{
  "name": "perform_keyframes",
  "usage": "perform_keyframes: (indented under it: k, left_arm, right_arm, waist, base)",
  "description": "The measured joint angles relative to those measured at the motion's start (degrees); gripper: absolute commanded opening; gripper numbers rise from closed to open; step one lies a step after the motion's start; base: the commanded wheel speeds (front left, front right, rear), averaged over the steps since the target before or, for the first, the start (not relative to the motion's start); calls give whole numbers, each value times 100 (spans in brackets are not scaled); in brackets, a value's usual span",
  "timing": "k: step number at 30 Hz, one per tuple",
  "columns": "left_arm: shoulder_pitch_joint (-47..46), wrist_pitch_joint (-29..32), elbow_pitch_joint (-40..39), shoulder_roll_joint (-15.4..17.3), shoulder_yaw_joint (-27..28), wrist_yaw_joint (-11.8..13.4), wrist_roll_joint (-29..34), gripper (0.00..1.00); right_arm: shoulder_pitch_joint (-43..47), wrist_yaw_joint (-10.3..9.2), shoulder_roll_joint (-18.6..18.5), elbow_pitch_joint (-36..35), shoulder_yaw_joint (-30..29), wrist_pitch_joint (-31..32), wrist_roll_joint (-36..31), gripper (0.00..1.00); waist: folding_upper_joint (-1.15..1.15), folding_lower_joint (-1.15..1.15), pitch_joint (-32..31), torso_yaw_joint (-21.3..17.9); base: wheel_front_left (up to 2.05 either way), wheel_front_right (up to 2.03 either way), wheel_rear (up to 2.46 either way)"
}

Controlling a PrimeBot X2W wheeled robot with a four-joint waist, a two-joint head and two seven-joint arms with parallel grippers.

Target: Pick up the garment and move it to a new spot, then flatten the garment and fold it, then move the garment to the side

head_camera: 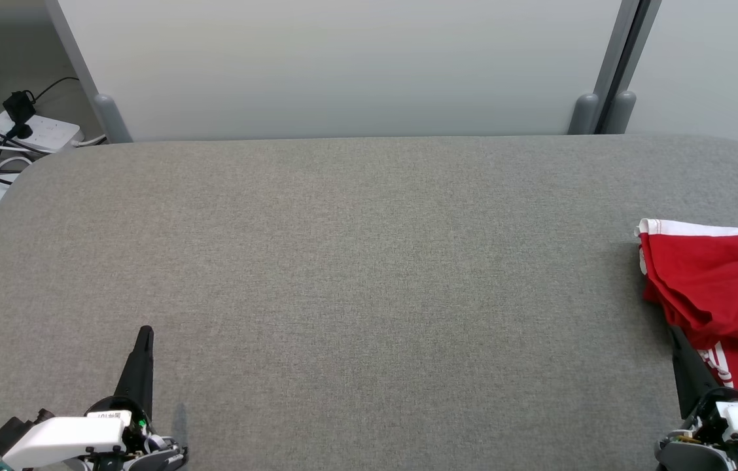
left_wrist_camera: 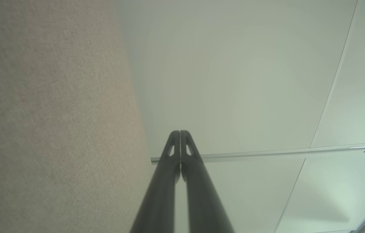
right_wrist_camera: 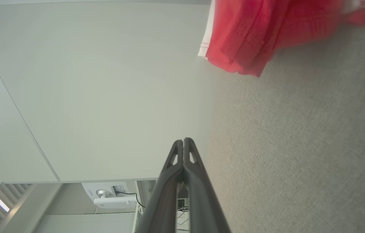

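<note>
Dark long-fingered left pincer (head_camera: 145,333) sits near left, fingers together, empty. Dark right pincer (head_camera: 675,337) sits near right, also together and empty. Its tip is just beside the near-left edge of the crumpled red fabric garment with white trim (head_camera: 716,294). Garment lies ahead and right of it, at the right edge of the grey cloth-covered counter (head_camera: 356,261). Right arm is clearly nearer. Long axis looks near-to-far, white hem band at the far end; right side cut off.
</note>
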Motion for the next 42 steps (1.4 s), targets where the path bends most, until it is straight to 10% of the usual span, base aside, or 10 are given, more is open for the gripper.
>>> perform_keyframes:
  k: [42]
  left_arm:
    - [0,1,0,-4,9,0,0,0]
  right_arm:
    - [0,0,0,0,0,0,0,0]
  waist:
    - [0,0,0,0]
  base:
    - [0,0,0]
